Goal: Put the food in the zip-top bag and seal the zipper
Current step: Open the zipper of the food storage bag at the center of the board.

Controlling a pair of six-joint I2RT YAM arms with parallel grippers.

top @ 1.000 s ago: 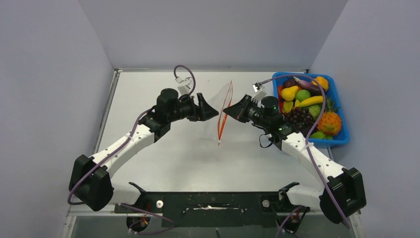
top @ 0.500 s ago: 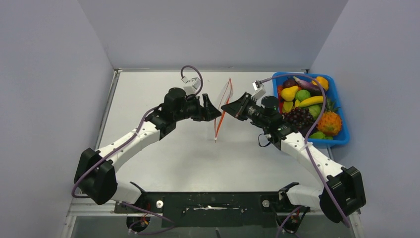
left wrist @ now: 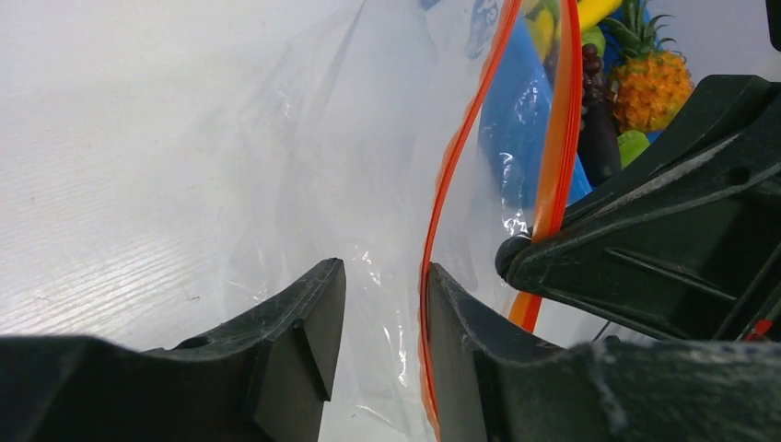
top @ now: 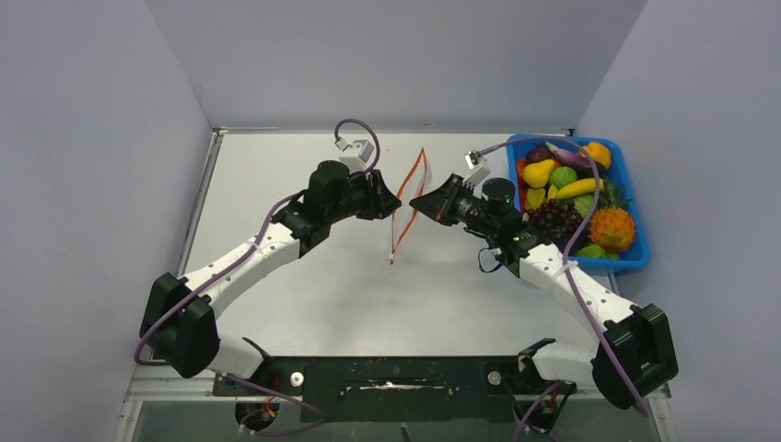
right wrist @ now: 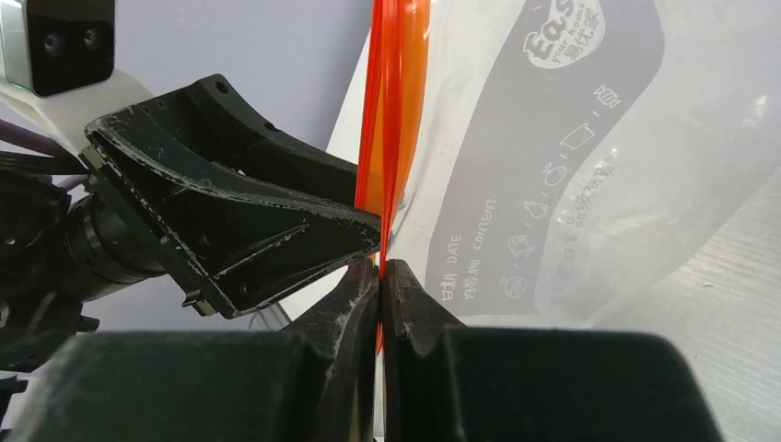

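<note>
The clear zip-top bag [right wrist: 571, 166] hangs upright above mid-table between both grippers. Its red zipper [top: 395, 230] stands parted into two strands. My right gripper [right wrist: 379, 262] is shut on one strand of the zipper [right wrist: 382, 138]. My left gripper [left wrist: 384, 267] faces it from the left, jaws narrowly apart around the other lip. That lip's red strand [left wrist: 442, 184] lies against the inner face of its right finger [left wrist: 460, 341]. Clear film fills the gap. The food [top: 576, 198], with banana, grapes and pineapple [left wrist: 652, 83], lies in the blue bin.
The blue bin [top: 635, 207] sits at the table's far right edge, just behind my right arm. Grey walls close in the table on the left, back and right. Purple cables loop above both wrists.
My left gripper moved right up to the bag and its jaws narrowed around one lip. The bag's mouth shifted slightly left and opened wider. The right gripper kept its hold.
</note>
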